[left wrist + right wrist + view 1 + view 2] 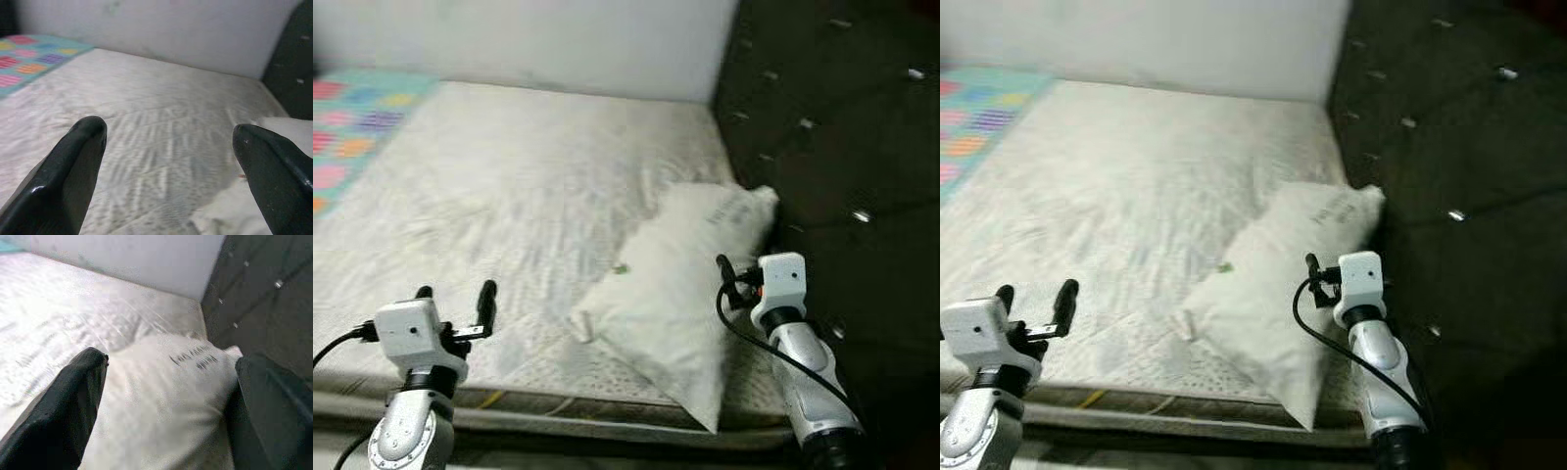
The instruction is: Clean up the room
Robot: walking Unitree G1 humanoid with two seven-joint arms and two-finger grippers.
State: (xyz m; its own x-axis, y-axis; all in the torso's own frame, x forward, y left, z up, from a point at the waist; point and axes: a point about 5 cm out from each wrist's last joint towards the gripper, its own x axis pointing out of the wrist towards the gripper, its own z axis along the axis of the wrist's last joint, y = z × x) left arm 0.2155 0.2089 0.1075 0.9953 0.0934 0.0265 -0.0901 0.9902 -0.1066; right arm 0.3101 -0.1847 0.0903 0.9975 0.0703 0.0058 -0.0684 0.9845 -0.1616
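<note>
a plump white fabric pillow with dark printed lettering lies diagonally on the pale mattress, its far corner against the dark tufted headboard.

Dark tufted headboard with shiny buttons runs along the right side of the bed. Pale wall stands behind the far edge. Multicoloured checked blanket lies at far left.

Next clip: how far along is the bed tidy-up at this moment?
Early. The pillow lies slanted on the mattress, one end against the dark headboard, not straightened. Nothing is held: the right gripper hovers open over the pillow, the left gripper open above the mattress. Left: grasp and place the pillow.
</note>
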